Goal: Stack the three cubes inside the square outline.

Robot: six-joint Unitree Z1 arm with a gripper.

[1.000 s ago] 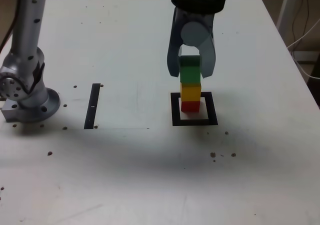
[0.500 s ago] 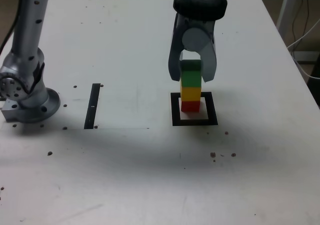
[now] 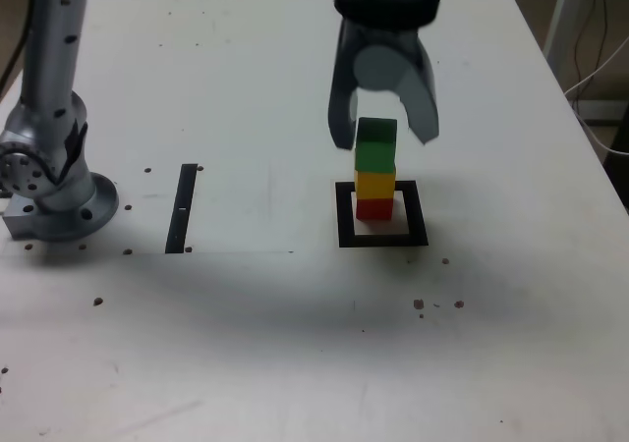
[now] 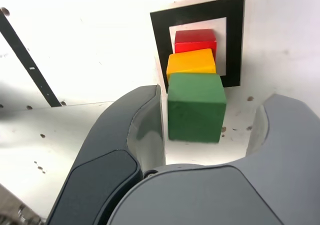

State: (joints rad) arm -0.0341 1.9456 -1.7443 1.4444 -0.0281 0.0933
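A three-block tower stands inside the square outline (image 3: 382, 215) on the white table (image 3: 295, 344): the red cube (image 3: 372, 207) at the base, the yellow cube (image 3: 373, 183) on it and the green cube (image 3: 375, 144) on top, the stack sitting toward the far side of the frame's pale centre. The gripper (image 3: 382, 131) hangs directly over the tower with its jaws spread, one finger on each side of the green cube; in the wrist view (image 4: 207, 130) one jaw lies just beside a green face, contact there impossible to judge, while a clear gap separates the other jaw from the block. Away to the exterior view's left, a narrow black strip (image 3: 182, 207) lies flat on the table, well apart from the outline, and beyond it the arm's silver base (image 3: 54, 182) is bolted near the table's edge. Small dark specks (image 3: 437, 304) dot the surface in front of the frame, and nothing stands between the gripper and the stack
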